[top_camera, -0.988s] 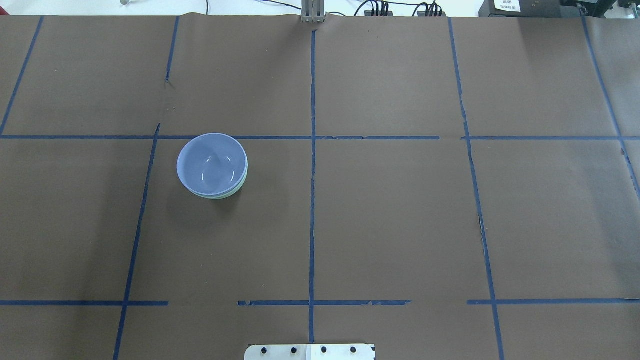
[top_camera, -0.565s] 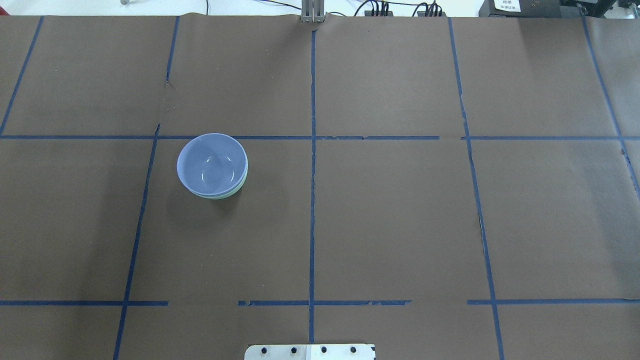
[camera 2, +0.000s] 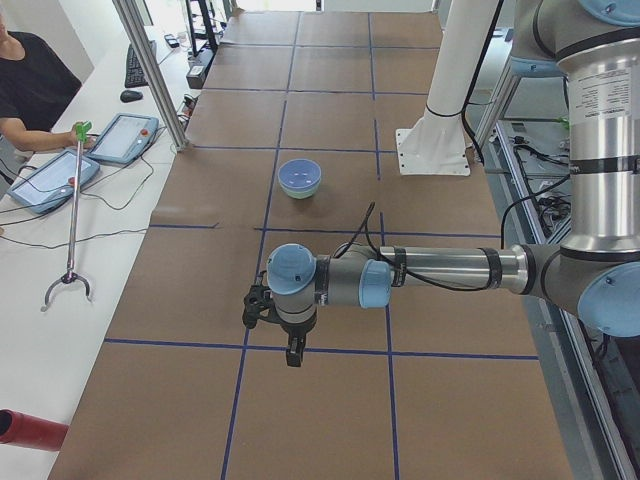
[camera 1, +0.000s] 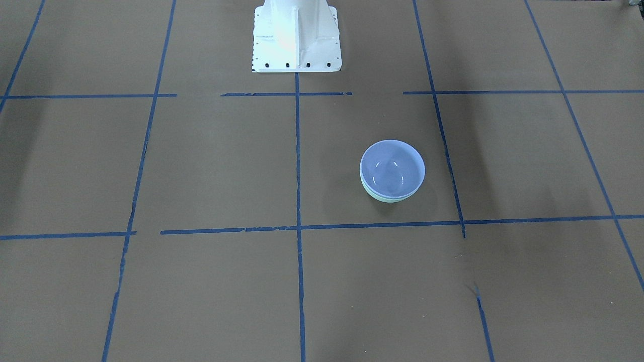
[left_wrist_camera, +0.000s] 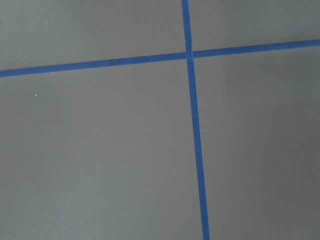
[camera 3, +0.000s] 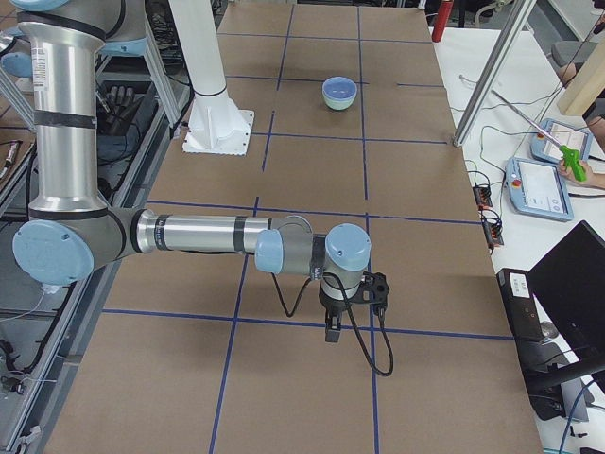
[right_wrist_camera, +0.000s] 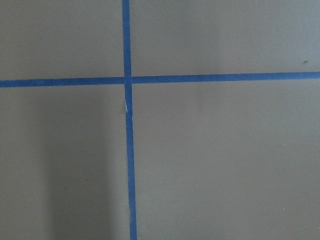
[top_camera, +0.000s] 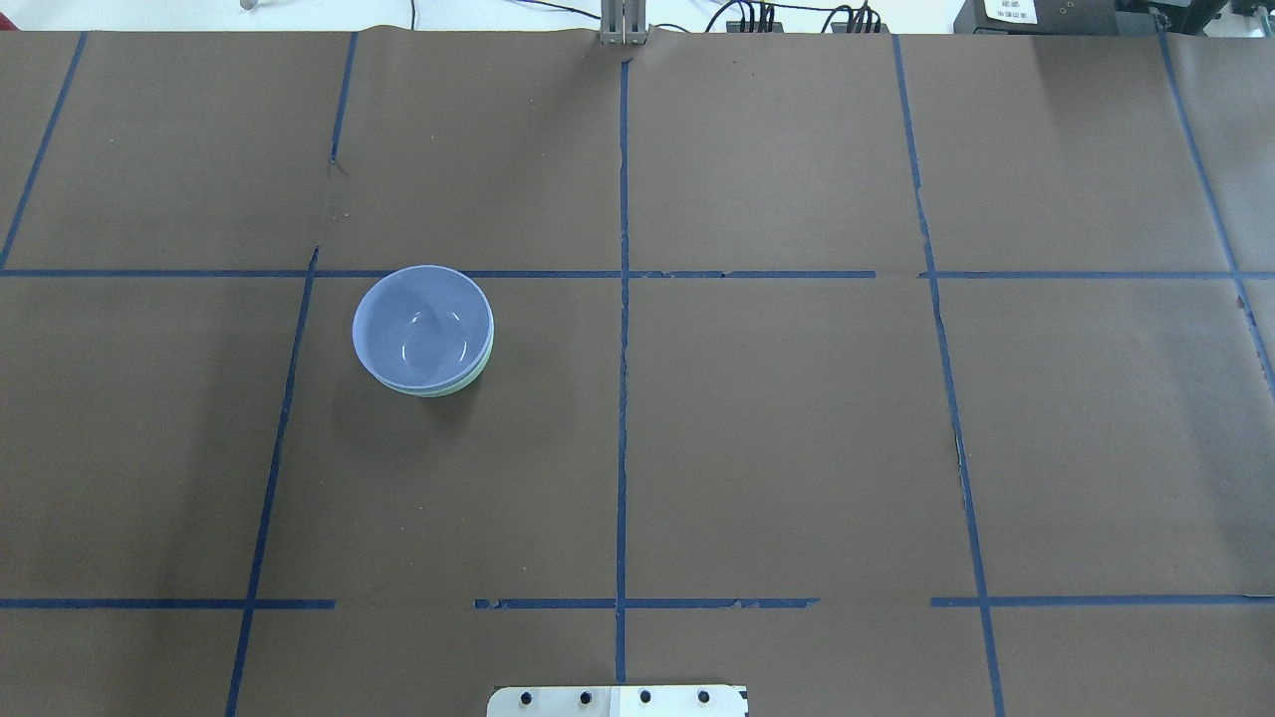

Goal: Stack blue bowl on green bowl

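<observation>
The blue bowl (top_camera: 422, 327) sits nested inside the green bowl (top_camera: 471, 378), left of the table's middle; only a thin mint rim of the green one shows beneath it. The front-facing view shows the same stack, blue bowl (camera 1: 392, 168) over the green rim (camera 1: 390, 199). Both arms are drawn back from the stack to the table's two ends. The left gripper (camera 2: 292, 356) shows only in the left side view and the right gripper (camera 3: 333, 333) only in the right side view. Both point down at bare paper, and I cannot tell whether they are open or shut.
Brown paper with a blue tape grid covers the table (top_camera: 797, 448). The robot's white base (camera 1: 296, 35) stands at the near middle edge. A side bench holds tablets (camera 2: 125, 135) and a grabber stick (camera 2: 72, 215), with an operator (camera 2: 35, 85) beside it.
</observation>
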Robot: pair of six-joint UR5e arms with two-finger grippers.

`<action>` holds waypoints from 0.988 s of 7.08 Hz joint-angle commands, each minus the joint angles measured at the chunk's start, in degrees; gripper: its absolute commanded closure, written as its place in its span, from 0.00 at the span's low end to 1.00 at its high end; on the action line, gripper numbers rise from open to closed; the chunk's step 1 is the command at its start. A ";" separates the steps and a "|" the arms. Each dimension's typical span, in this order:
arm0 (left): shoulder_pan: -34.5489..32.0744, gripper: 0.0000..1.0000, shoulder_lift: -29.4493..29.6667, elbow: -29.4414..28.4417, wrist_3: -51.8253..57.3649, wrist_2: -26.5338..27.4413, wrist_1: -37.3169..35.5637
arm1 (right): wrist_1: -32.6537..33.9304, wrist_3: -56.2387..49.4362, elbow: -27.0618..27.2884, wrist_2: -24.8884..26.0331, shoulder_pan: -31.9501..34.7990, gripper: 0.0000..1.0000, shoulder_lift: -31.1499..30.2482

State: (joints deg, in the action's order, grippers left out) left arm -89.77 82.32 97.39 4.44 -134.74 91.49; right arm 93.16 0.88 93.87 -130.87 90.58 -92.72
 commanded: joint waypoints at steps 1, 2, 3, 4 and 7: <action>0.03 0.00 0.03 0.00 -0.22 0.00 0.00 | 0.00 0.00 0.00 0.00 -0.05 0.00 0.00; 0.03 0.00 0.12 0.00 -0.22 0.00 0.00 | 0.00 0.00 0.00 0.00 -0.05 0.00 0.00; 0.03 0.00 0.21 -0.35 -0.05 0.00 0.00 | 0.00 0.00 0.00 0.00 0.03 0.00 0.00; 0.03 0.00 0.38 -0.62 -0.05 0.00 0.00 | 0.00 0.00 0.00 0.00 0.04 0.00 0.00; 0.03 0.00 0.47 -0.62 -0.05 0.00 0.00 | 0.00 0.00 0.00 0.00 0.04 0.00 0.00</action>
State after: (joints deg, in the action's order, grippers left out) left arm -89.74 82.75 96.79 4.39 -134.76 91.49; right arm 93.16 0.88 93.87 -130.87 90.59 -92.72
